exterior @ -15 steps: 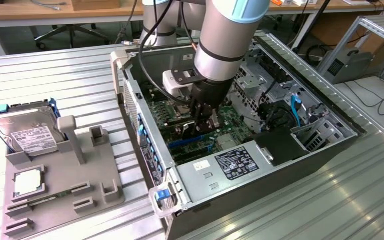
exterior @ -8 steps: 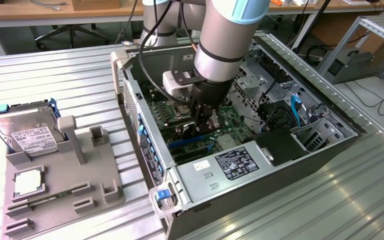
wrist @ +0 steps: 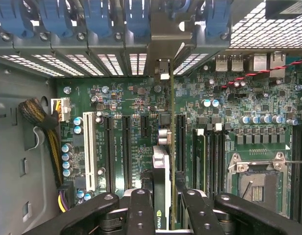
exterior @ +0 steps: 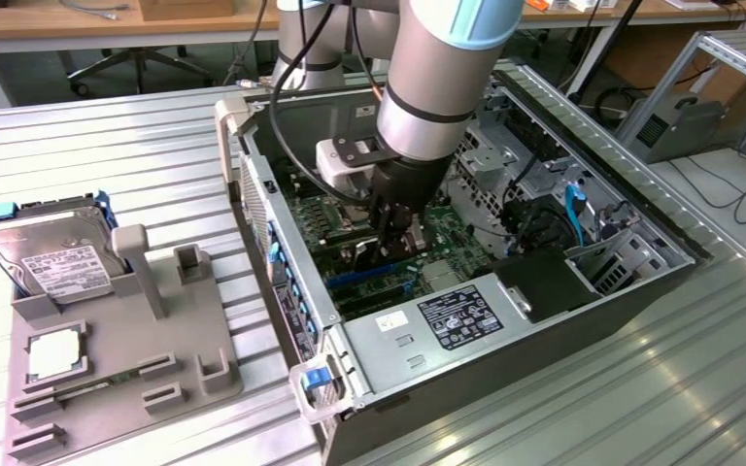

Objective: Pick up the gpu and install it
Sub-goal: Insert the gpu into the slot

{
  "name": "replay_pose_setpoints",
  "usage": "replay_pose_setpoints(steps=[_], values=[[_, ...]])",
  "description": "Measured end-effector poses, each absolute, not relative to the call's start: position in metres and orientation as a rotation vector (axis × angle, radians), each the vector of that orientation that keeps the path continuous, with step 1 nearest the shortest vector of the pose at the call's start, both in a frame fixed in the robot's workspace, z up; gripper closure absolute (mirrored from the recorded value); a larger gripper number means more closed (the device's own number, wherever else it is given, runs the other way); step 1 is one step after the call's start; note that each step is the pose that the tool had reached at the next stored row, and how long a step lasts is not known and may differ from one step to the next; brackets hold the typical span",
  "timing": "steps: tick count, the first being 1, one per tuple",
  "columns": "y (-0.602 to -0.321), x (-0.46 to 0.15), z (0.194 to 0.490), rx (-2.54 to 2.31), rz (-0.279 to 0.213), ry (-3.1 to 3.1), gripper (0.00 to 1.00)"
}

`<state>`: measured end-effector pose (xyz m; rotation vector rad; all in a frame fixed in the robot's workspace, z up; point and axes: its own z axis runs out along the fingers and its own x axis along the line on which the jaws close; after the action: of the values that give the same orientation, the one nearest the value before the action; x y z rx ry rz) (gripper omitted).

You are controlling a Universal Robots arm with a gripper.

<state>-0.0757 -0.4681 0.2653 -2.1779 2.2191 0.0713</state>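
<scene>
The gpu (wrist: 162,176) stands on edge between my fingers (wrist: 139,210), a thin card seen edge-on with its silver bracket (wrist: 163,66) toward the case's rear slot openings. My gripper (wrist: 163,211) is shut on it. The card hangs over the green motherboard (wrist: 121,100), in line with the black expansion slots (wrist: 127,152). I cannot tell whether its lower edge touches a slot. In the exterior view my gripper (exterior: 396,238) reaches down inside the open computer case (exterior: 250,194), with the dark gpu (exterior: 392,254) just above the board.
A power supply (exterior: 457,316) fills the near end of the case, and a blue cable (exterior: 574,209) runs to the exterior view's right. Outside the case, a grey fixture (exterior: 127,369) holds a hard drive (exterior: 50,257) and a CPU chip (exterior: 55,351). An open CPU socket (wrist: 256,183) and a yellow-black cable bundle (wrist: 48,127) flank the slots.
</scene>
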Motion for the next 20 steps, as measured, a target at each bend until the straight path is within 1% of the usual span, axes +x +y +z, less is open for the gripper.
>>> replay_pose_setpoints(steps=[20], values=[[-0.4676,-0.0743,0.2641,-2.178,0.071,2.219,0.73]])
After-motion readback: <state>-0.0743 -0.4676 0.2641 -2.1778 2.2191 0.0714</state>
